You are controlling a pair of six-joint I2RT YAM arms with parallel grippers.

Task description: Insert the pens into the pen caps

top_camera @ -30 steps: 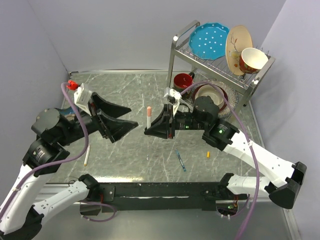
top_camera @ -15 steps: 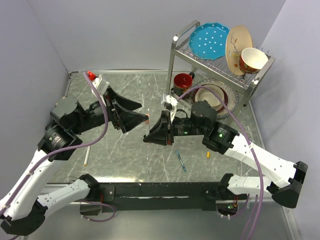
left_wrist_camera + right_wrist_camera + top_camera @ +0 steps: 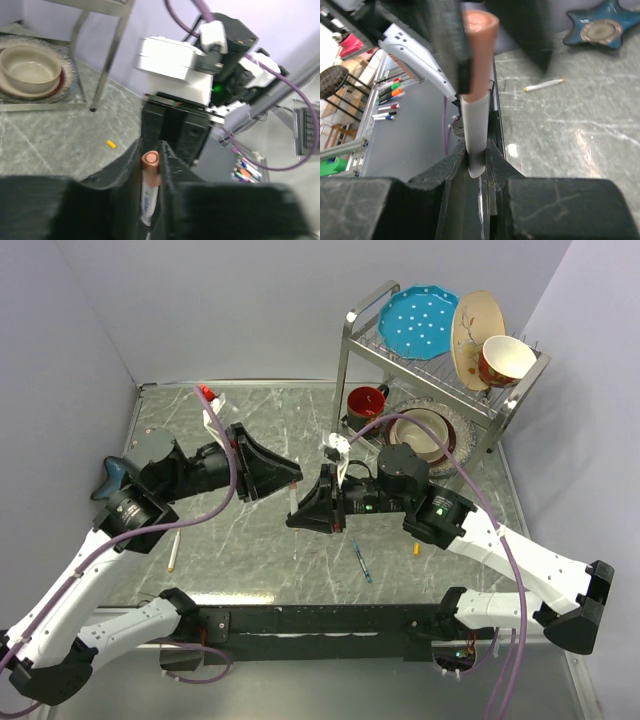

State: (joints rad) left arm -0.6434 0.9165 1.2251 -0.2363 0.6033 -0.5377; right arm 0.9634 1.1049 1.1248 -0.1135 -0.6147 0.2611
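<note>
The white pen (image 3: 474,120) is held upright above the table (image 3: 250,420), between the two arms, with the red-orange cap (image 3: 479,47) on its upper end. The right gripper (image 3: 477,150) is clamped on the lower barrel. The left gripper (image 3: 150,150) is closing round the cap. You cannot tell from these views how deeply the cap is seated.

Treat the push as the hazard. If the two grippers are not on one axis, the thin barrel may bend or slide through the pads, and the cap may jam askew. Releasing either side before the cap seats could drop the pen.

The second white pen (image 3: 172,552), the blue-teal pen (image 3: 361,562) and the yellow-orange cap (image 3: 416,549) lie apart on the table, not yet joined.
</note>
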